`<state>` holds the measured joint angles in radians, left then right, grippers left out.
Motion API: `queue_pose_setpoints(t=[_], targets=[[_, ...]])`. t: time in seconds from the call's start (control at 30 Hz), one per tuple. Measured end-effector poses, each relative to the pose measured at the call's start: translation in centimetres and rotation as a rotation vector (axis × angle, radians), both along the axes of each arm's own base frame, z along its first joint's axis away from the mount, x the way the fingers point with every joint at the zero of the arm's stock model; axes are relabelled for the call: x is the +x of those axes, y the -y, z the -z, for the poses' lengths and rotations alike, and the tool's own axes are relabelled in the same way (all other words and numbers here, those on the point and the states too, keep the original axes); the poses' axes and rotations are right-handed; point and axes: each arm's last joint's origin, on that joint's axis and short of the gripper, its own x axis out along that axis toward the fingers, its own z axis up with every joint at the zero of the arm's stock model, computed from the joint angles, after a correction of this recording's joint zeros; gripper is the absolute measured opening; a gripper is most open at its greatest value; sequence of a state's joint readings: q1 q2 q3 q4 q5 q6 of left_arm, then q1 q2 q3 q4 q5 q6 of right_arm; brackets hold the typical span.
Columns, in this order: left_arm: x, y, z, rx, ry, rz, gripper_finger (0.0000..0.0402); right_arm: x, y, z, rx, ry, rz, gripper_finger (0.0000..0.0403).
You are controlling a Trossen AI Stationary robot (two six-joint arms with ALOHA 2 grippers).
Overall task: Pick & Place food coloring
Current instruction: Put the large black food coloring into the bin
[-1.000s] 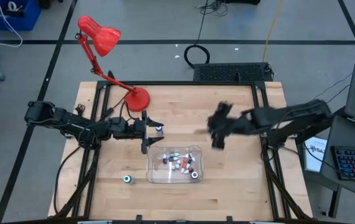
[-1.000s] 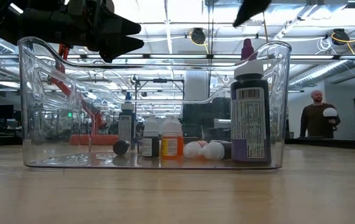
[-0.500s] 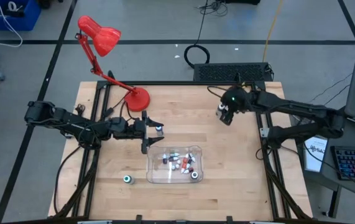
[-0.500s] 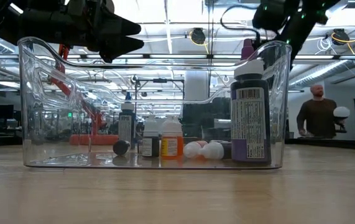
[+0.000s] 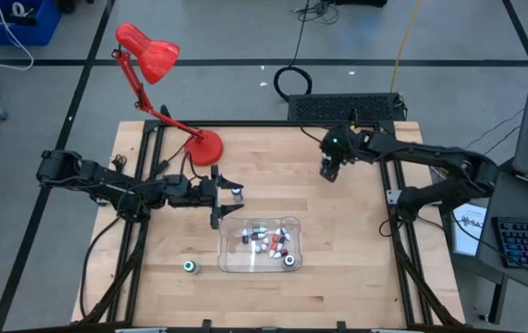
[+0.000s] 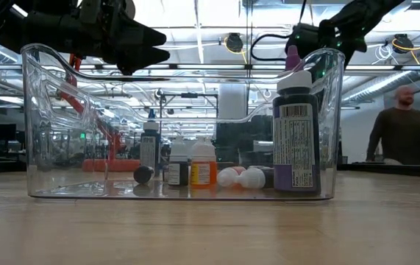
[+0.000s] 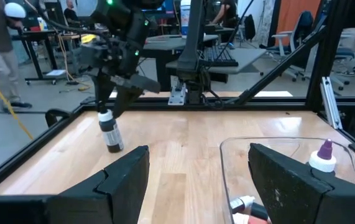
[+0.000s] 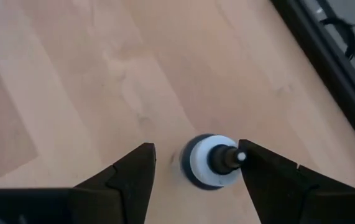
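One food coloring bottle (image 7: 110, 132), dark with a white cap, stands upright on its base on the far right part of the table. My right gripper (image 8: 196, 149) hangs over it, open and pointing steeply down, one finger on either side of the cap (image 8: 205, 163); I see no touch. Several more bottles (image 5: 265, 239) lie and stand in the clear tray (image 5: 225, 242) at the table's middle. Another small bottle (image 5: 190, 266) stands on the wood to the tray's near left. My left gripper (image 5: 219, 196) waits open and level above the tray's far left corner, with nothing between its fingers.
A red desk lamp (image 5: 203, 143) stands at the far left of the table. A tall purple-tipped bottle (image 6: 295, 132) stands at the tray's near right corner. Bare wood lies between the tray and my right gripper (image 5: 328, 173). A person (image 6: 401, 132) stands in the room behind.
My right gripper has swung toward the table's far edge and come down over the standing bottle, tipping more steeply downward. The bottle has not moved. My left gripper has kept still.
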<state>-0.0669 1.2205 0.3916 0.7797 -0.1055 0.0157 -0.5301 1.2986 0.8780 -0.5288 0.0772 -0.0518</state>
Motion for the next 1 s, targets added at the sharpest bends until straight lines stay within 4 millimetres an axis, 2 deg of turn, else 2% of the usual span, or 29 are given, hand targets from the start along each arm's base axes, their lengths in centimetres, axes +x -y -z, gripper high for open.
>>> queue_pose_setpoints(t=[0.23,0.53,1.0], targets=[[0.0,0.0,0.0,0.0,0.0,0.0,0.0274,0.43,0.27,0.24,-0.013,0.012,-0.002,0.0215],[0.0,0.0,-0.01,-0.001,0.001,0.0,0.0274,-0.22,-0.14,0.84,0.049,-0.047,0.025,0.0215],[0.0,-0.01,-0.01,-0.002,0.001,0.0,0.0274,-0.24,-0.04,0.4,0.015,-0.034,0.049,0.0213]])
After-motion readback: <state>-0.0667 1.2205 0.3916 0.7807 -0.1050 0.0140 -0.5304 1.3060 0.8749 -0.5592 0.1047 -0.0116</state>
